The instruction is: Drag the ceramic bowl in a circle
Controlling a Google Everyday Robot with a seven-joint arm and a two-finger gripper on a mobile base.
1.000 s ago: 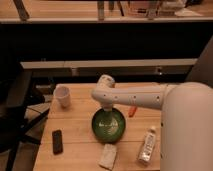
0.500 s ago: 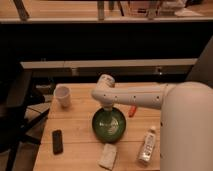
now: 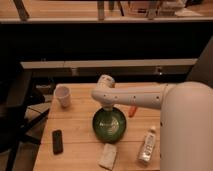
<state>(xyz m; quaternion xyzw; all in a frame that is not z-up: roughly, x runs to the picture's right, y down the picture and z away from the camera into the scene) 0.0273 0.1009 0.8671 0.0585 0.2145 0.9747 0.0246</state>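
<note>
We've got the arm reaching in from our right, elbow bent, and the gripper (image 3: pixel 109 108) dropping straight down onto the far rim of the ceramic bowl (image 3: pixel 109 125), prob. to hook the rim so the bowl slides w/o lifting. Can't tell how it's set or whether it has the rim. The bowl sits just below the gripper, mid-table (image 3: pixel 75 120). Around us: white cup (image 3: pixel 62 96) off to the gripper's left, black phone (image 3: pixel 58 141) down-left, folded cloth (image 3: pixel 108 156) right below the bowl, bottle (image 3: pixel 147 146) down-right, orange thing (image 3: pixel 132 110) just right. Cloth and orange thing look closest, likely to get bumped on a wide circle
</note>
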